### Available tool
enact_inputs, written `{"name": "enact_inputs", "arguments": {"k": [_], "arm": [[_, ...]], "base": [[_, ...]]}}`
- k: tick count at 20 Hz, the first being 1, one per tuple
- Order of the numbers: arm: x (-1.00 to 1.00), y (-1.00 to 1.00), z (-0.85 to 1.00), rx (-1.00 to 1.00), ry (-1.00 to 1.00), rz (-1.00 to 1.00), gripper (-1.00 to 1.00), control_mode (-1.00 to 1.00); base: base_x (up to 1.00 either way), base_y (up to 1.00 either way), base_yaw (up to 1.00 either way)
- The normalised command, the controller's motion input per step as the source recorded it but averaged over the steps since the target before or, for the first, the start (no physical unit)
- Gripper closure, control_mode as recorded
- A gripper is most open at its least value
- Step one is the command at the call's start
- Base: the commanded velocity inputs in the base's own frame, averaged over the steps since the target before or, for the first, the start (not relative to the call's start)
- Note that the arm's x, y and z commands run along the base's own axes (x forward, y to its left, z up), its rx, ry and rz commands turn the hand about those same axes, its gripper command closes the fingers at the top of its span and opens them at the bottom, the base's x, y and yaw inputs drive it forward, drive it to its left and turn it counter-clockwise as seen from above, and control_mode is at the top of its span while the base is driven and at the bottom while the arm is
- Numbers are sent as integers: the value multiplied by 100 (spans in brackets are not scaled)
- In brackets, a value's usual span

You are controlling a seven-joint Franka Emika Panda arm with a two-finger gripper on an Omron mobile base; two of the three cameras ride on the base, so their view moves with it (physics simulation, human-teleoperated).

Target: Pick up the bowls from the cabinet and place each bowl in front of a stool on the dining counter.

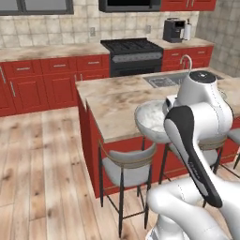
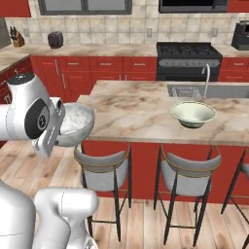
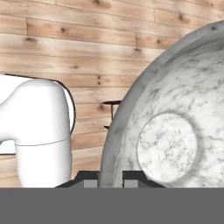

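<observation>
One bowl [image 3: 175,131] sits pinched by its rim in our end effector [image 3: 109,177], carried toward the tabletop [image 2: 141,109] ahead.

1. Two bowls: a marbled grey-white bowl [image 2: 75,124] and a cream bowl [image 2: 193,114].
2. Three stools: first stool [image 2: 103,171], second stool [image 2: 187,176], third stool [image 2: 244,170] at the frame edge.
3. One dining counter [image 2: 141,114].
4. One sink faucet [image 2: 206,78].
</observation>
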Motion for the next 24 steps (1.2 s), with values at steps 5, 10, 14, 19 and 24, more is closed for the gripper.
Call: {"name": "enact_inputs", "arguments": {"k": [5,10,14,19,24], "arm": [[0,0,0,0,0,0,100,100],[0,0,0,0,0,0,100,100],[0,0,0,0,0,0,100,100],[0,0,0,0,0,0,100,100],[0,0,0,0,0,0,100,100]], "base": [[28,22,-3],[33,-11,0],[36,-12,0],[67,-11,0],[76,-10,0]]}}
